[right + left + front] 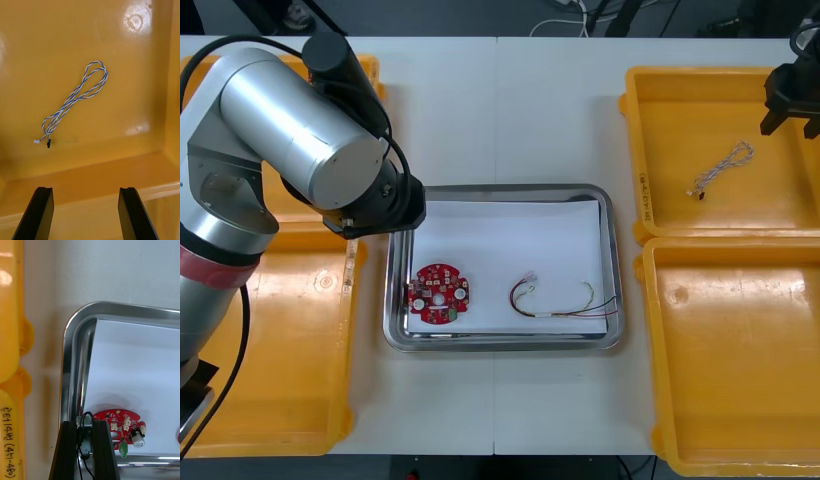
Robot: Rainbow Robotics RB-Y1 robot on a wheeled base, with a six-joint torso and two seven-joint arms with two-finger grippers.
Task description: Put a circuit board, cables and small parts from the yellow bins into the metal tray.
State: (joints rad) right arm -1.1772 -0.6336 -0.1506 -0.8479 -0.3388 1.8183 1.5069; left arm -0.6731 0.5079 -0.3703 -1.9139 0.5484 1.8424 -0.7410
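Note:
My left gripper (84,429) is shut on a small silver metal part with black wires (85,440), whose thin loop sits between the fingers. It hangs over the left end of the metal tray (75,352), just beside the round red circuit board (119,425). In the front view the board (440,293) lies at the left of the white-lined tray (612,262), and a red and yellow cable (565,300) lies to its right. My right gripper (85,191) is open above the far right yellow bin (660,120), short of a twisted blue and white cable (75,97) on the bin floor.
The left arm's silver body (290,130) covers much of the far left bin. The near left bin (290,350) and near right bin (740,350) show bare floors. White table (500,110) lies between bins and tray.

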